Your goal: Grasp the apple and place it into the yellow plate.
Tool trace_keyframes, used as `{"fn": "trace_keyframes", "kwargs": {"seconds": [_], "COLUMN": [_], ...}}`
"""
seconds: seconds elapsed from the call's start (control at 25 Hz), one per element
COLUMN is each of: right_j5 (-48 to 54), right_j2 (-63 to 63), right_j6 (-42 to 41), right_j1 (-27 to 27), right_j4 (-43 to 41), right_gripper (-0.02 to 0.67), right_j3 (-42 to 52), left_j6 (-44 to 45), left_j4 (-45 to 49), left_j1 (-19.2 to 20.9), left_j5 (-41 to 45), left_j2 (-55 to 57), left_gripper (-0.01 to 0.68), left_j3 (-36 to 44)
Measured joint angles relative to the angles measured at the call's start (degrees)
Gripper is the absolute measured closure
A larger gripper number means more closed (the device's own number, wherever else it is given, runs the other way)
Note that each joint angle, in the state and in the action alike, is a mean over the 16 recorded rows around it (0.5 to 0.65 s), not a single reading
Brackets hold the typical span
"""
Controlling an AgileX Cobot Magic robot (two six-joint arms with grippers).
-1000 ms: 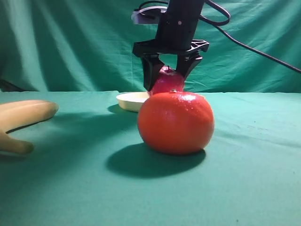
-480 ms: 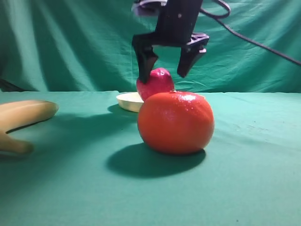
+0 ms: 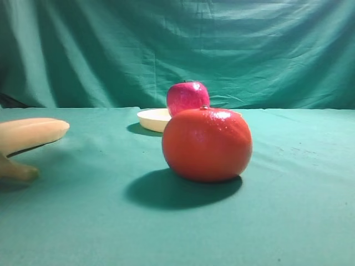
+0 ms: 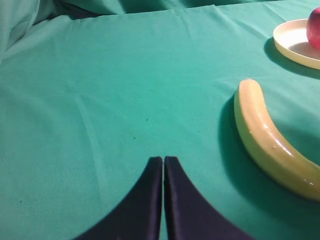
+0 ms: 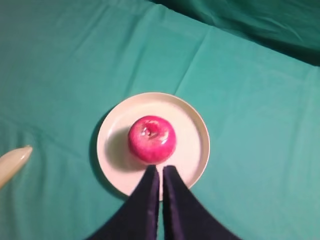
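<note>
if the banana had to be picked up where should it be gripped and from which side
Probably from straight above, at the middle of the banana: it lies flat on the green cloth, so fingers across its narrow width would fit, and the curve bulges evenly there.

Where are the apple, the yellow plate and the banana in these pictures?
apple (image 5: 151, 139), right wrist view, top near the stem dimple.
yellow plate (image 5: 194, 131), right wrist view, bare inner surface right of the apple.
banana (image 4: 264, 140), left wrist view, middle of its curve.
</note>
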Motion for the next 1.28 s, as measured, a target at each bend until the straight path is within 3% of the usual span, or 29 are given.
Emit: {"fn": "trace_keyframes", "kwargs": {"seconds": [0.44,0.96,1.28], "right_j5": [5.8,-4.5,-5.8], "right_j2": [-17.9,-48.5,-63.8], "right_j6": [2.4,-1.4,-2.6], "right_j1": [0.0,0.0,0.0], "right_j4": [5.3,9.3,10.2], "right_gripper": [0.649,0.649,0.649], "right_j3": [7.5,32.5,41.1], "left_j6": [0.0,0.0,0.0], "left_j4": [0.0,0.0,0.0], "left_j1": [0.0,0.0,0.0], "left_j5": [0.0,0.0,0.0], "left_j2": [0.0,0.0,0.0], "left_gripper": [0.673,0.673,0.673], "left_j3": [0.0,0.0,0.0]}}
